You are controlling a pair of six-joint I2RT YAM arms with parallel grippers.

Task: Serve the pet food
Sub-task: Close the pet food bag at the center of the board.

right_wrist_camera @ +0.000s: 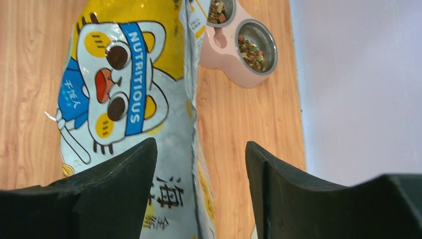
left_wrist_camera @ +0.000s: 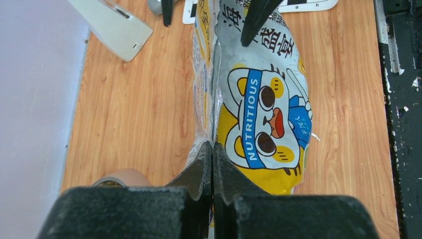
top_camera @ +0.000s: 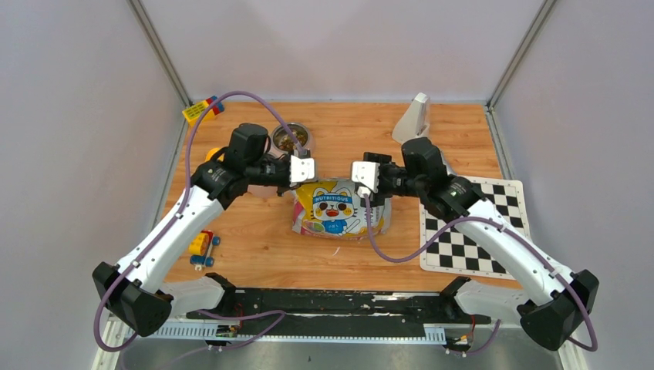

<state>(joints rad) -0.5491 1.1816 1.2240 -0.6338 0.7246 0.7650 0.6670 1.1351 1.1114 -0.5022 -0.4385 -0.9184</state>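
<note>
Left jaws pinch the crinkly yellow-and-white cat bag (left_wrist_camera: pixel 263 114) on the desk (top_camera: pixel 262 247); right jaws gape astride its other end, gripping nothing. I see brown kibble (right_wrist_camera: pixel 251 47) in the pink steel bowl (right_wrist_camera: pixel 224 59), eleven o'clock of it.

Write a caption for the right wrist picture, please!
Right gripper open at the cat food bag; kibble in the pink double bowl.

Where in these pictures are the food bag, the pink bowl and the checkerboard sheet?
food bag (left_wrist_camera: pixel 263 119), left wrist view, on the cat's face.
pink bowl (right_wrist_camera: pixel 226 59), right wrist view, on its pink outer wall.
checkerboard sheet (top_camera: pixel 459 250), top external view, on its middle squares.
</note>
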